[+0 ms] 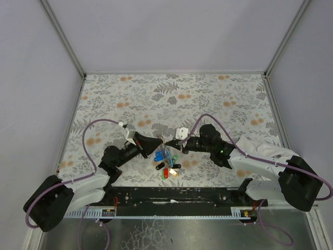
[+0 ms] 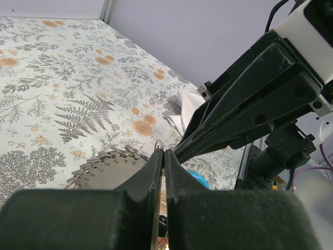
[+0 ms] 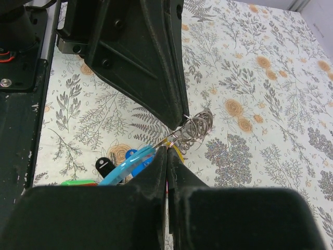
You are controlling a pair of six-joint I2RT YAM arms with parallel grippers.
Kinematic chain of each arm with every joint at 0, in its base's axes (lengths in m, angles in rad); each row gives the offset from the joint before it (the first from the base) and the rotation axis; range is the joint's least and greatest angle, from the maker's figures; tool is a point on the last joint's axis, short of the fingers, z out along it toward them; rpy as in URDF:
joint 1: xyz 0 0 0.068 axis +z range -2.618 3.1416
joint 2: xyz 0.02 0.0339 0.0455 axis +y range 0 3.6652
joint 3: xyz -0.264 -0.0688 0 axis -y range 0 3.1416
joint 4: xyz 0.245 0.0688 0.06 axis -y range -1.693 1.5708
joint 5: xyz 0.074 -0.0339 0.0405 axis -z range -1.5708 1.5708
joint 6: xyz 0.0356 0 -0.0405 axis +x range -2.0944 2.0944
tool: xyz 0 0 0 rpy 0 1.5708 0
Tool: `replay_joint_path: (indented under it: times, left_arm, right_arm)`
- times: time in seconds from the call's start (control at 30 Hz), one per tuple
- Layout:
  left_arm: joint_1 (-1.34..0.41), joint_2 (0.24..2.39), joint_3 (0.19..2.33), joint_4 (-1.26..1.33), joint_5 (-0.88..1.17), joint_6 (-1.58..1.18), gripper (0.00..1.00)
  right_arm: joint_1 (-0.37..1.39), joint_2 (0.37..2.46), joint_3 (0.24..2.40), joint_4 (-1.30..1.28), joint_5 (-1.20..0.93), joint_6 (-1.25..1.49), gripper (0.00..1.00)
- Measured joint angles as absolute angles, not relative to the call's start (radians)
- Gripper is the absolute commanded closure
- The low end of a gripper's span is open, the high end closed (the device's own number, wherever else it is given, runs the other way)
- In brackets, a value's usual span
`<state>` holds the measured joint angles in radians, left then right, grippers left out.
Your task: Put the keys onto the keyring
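Mid-threading, above the table (image 1: 208,94), the left gripper (image 2: 164,154) pinched the keyring (image 3: 194,125) while the right gripper (image 3: 166,151), pressed together, perhaps held the same ring, the keys (image 1: 167,167) lying just nearer; next, the ring's coil needed prising open.

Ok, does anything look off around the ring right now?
Yes. The keyring, gripped between the left tool and right tool, looks stretched into a loose spiral of spread coils instead of a flat ring. The keys sit bunched beneath; nothing else stands out.
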<state>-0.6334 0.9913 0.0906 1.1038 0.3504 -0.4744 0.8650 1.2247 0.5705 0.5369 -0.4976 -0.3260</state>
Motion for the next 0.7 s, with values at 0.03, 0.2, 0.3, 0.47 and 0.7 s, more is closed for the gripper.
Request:
replay_joint_path:
  times: [0.03,0.2,0.3,0.47,0.7]
  left_arm:
    - [-0.633,0.996,0.085,1.117,0.346,-0.48,1.0]
    - [-0.633,1.007,0.079,1.14,0.339,-0.493,1.0]
    - [-0.633,1.007,0.074,1.152,0.337,-0.498,1.0]
    - [-0.635,1.007,0.074,1.158,0.337,-0.499,1.0]
    - [-0.646,1.007,0.074,1.162,0.336,-0.499,1.0]
  right_arm:
    - [0.866,1.225,0.57,0.537,-0.495,-0.326,1.0]
    - [0.871,1.224,0.57,0.537,-0.487,-0.327,0.95]
    - [0.871,1.224,0.57,0.537,-0.483,-0.333,0.81]
    - [0.872,1.224,0.57,0.538,-0.475,-0.333,0.78]
    - [0.873,1.224,0.564,0.567,-0.451,-0.331,0.83]
